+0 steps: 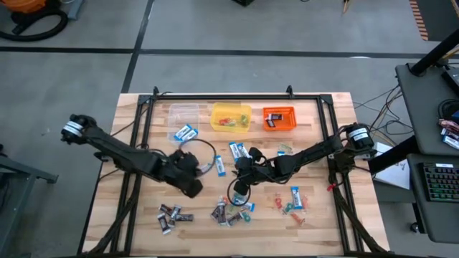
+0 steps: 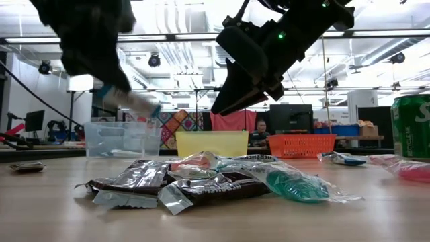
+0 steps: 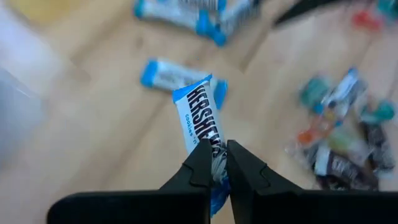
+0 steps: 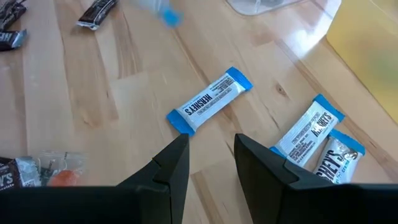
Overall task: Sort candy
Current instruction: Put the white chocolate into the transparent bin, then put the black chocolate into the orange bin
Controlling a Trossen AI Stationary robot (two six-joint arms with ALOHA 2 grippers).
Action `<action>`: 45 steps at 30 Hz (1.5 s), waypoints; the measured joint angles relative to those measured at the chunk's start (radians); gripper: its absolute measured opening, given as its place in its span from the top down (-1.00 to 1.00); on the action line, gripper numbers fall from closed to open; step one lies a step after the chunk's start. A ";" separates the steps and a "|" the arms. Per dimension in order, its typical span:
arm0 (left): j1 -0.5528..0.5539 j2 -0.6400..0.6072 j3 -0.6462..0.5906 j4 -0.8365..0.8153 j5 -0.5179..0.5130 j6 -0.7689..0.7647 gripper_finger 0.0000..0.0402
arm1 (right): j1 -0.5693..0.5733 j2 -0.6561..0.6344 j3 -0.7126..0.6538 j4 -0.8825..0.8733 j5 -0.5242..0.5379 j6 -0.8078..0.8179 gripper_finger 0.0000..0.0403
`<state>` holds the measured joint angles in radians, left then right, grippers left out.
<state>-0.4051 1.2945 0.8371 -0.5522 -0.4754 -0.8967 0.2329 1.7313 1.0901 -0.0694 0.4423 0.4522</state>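
My left gripper (image 3: 214, 163) hovers over the table's middle (image 1: 198, 172), shut on a blue-and-white candy (image 3: 200, 118). The same candy (image 2: 133, 102) slants down from the fingers in the low view. My right gripper (image 4: 211, 155) is only a little open and hangs above the table just right of it (image 1: 240, 170). A second blue-and-white candy (image 4: 211, 102) lies flat on the wood ahead of the right gripper. A mixed pile of dark brown, blue and small coloured sweets (image 1: 229, 211) lies toward the near edge. Dark brown ones (image 1: 172, 215) lie to its left and red and green ones (image 1: 290, 206) to its right. My left gripper pinches the blue-and-white candy between its two fingers (image 3: 199, 165) at one end of the wrapper (image 3: 213, 146). The rest of the bar runs straight out past the fingertips. It is lifted clear of the table, its free blue end (image 2: 156, 111) tilted downward.
Three square tubs stand in a row near the far edge: clear (image 1: 183, 113), yellow (image 1: 230, 117) and orange (image 1: 279, 118). More blue-and-white candy lies in the clear tub (image 1: 185, 133), at the middle (image 1: 237, 150) and on the right (image 1: 296, 197). A green can (image 2: 411, 128) stands at the right.
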 joint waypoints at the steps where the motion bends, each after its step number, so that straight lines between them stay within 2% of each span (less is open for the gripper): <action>1: 0.003 -0.034 0.000 -0.021 -0.027 0.013 1.00 | 0.000 0.000 0.000 0.000 0.000 0.000 0.41; 6: 0.066 -0.204 0.000 -0.190 -0.178 0.028 1.00 | 0.000 0.000 0.000 0.010 0.001 0.000 0.41; 10: 0.205 -0.280 -0.001 -0.343 -0.229 0.017 1.00 | -0.001 0.001 0.000 0.041 0.003 0.000 0.41; 16: 0.482 -0.280 -0.023 -0.315 -0.187 0.214 1.00 | -0.009 0.001 0.000 0.064 0.004 0.000 0.41; 20: 0.660 -0.236 -0.028 -0.246 -0.099 0.395 1.00 | -0.011 0.001 0.000 0.067 0.004 0.006 0.41; 22: 0.736 -0.212 -0.032 -0.209 -0.059 0.469 1.00 | -0.011 0.001 0.000 0.068 0.004 0.008 0.41; 26: 0.844 -0.156 -0.033 -0.181 -0.048 0.548 0.95 | -0.011 0.001 0.000 0.068 0.004 0.009 0.41; 35: 0.878 -0.056 -0.034 -0.181 -0.042 0.601 0.58 | -0.011 0.001 0.000 0.068 0.003 0.011 0.41; 40: 0.874 -0.049 -0.034 -0.182 -0.038 0.601 0.47 | -0.011 0.001 0.000 0.068 0.003 0.011 0.41; 45: 0.828 -0.097 -0.034 -0.197 0.123 0.566 0.44 | -0.011 0.001 0.000 0.067 -0.007 0.012 0.41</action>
<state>0.4228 1.1979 0.8032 -0.7490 -0.3523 -0.3302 0.2218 1.7325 1.0897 -0.0021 0.4356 0.4640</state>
